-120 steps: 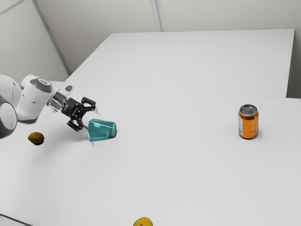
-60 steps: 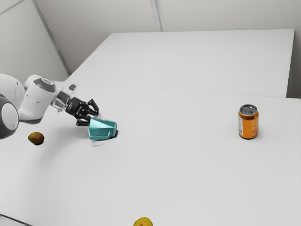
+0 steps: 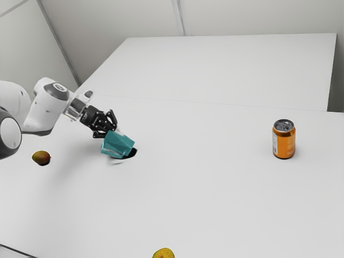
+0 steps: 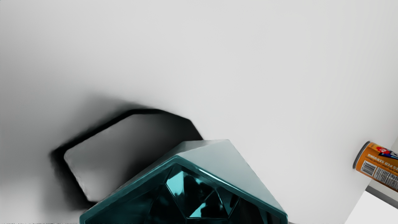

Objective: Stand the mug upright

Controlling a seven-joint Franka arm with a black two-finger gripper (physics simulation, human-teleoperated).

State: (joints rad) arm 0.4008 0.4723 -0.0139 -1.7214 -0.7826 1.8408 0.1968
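Well apart stands 1 orange can [image 3: 284,141]; fingers [image 3: 113,124] grasp the tilted teal mug [image 3: 117,144].

From the exterior view's left I log: fruit [image 3: 41,157] on the surface [image 3: 215,188], mug [image 3: 117,144] near it, can [image 3: 284,141] well apart; second fruit [image 3: 163,253] nearest camera.

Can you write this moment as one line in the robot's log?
gripper: at open end of mug | mug: tilted, not upright yet | can: upright, apart
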